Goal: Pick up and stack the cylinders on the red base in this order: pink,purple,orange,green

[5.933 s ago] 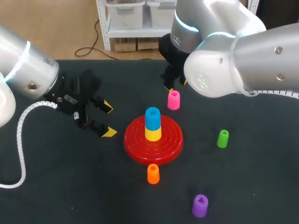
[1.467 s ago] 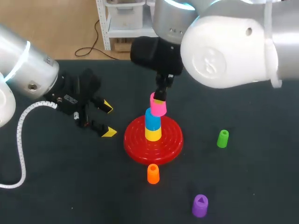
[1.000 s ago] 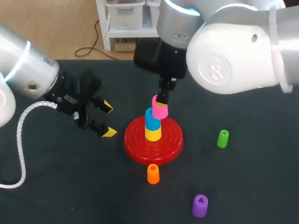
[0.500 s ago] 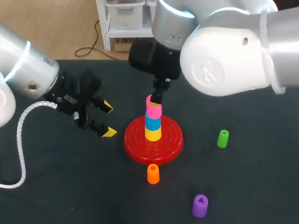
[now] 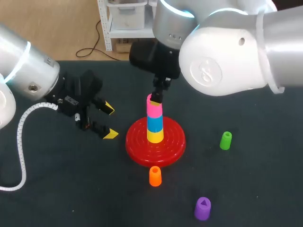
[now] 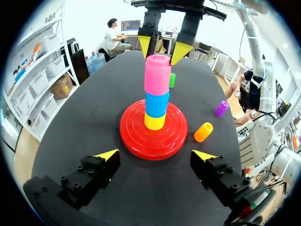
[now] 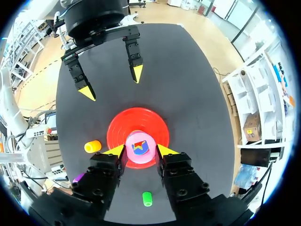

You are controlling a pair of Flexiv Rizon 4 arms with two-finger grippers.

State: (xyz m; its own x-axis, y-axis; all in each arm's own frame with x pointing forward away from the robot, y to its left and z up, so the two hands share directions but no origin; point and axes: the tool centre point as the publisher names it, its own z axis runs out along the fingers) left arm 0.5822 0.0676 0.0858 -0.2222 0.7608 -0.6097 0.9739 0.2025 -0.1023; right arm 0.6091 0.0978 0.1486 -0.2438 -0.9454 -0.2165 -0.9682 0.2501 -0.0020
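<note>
While the right gripper (image 5: 154, 98) clamps the pink plastic cylinder (image 5: 154, 109) atop the blue plastic cylinder (image 5: 154, 123), verify level seating, then release gently and withdraw straight upward.

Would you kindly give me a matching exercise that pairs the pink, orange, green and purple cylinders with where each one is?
Things:
1. pink cylinder
2. orange cylinder
3. green cylinder
4. purple cylinder

Places:
A. on the table, off to the right of the red base
B. atop the blue cylinder, between the right tool's fingers
C. on the table, nearest the robot's edge
D. on the table, close by the base's robot side

Pairs: 1-B, 2-D, 3-A, 4-C
</note>
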